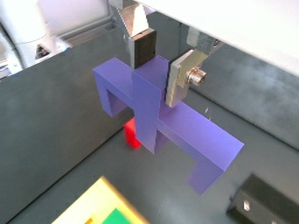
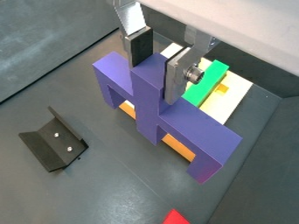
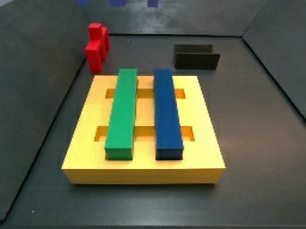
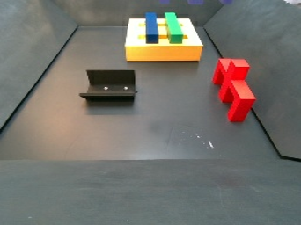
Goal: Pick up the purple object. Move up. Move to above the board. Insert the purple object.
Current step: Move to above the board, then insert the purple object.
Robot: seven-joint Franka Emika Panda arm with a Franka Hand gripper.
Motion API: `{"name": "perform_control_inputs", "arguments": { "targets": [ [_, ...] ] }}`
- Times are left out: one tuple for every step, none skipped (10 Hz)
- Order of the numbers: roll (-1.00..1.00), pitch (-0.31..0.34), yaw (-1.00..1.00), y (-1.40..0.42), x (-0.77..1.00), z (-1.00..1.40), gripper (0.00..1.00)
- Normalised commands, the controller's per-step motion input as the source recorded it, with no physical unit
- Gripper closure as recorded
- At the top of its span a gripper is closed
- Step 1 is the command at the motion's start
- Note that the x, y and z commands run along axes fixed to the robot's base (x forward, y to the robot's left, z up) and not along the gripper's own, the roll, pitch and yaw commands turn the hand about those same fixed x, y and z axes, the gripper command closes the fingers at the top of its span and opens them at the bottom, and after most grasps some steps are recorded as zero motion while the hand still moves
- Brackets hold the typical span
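Note:
My gripper [image 1: 162,68] is shut on the raised centre of the purple object [image 1: 176,131], a cross-shaped block with downward legs, and holds it high above the floor. Both wrist views show this; in the other one the gripper [image 2: 158,63] grips the same centre of the purple object [image 2: 140,96]. The yellow board [image 3: 143,165] lies flat with a green bar [image 3: 122,112] and a blue bar [image 3: 167,112] on it. It also shows in a side view [image 4: 165,53] and in both wrist views, partly behind the block in one and cut off by the picture's edge in the other. Only small purple-blue tips [image 3: 120,3] show at the picture's edge in a side view.
A red block [image 3: 96,45] stands beside the board's far end; it also shows in a side view [image 4: 235,88] and in a wrist view [image 1: 132,134]. The dark fixture [image 4: 108,85] stands on the floor, also seen in the other views [image 3: 198,58] [image 2: 52,140]. Grey walls surround the floor.

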Motion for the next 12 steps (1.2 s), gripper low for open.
{"name": "perform_control_inputs", "arguments": {
  "targets": [
    [-0.08,0.149,0.04,-1.4,0.62,0.36,1.0],
    [0.01,0.215,0.04,-1.4,0.68,0.33,1.0],
    [-0.02,0.238,0.02,-1.4,0.76,0.35,1.0],
    [0.0,0.213,0.01,-0.83,0.46,0.23,1.0],
    [0.02,0.154,0.01,-0.49,0.28,0.14,1.0],
    [0.01,0.084,0.01,-0.27,0.16,0.09,1.0],
    [0.02,0.044,0.01,-0.18,0.09,0.06,1.0],
    [-0.01,0.0,0.0,0.0,0.0,0.0,1.0],
    [0.12,0.007,-0.17,-0.34,0.26,-0.24,1.0],
    [0.14,-0.153,0.0,-0.64,0.0,-0.91,1.0],
    [0.09,-0.149,0.03,-0.61,0.0,-0.93,1.0],
    [0.16,-0.124,0.0,-0.64,0.0,-0.95,1.0]
  ]
}}
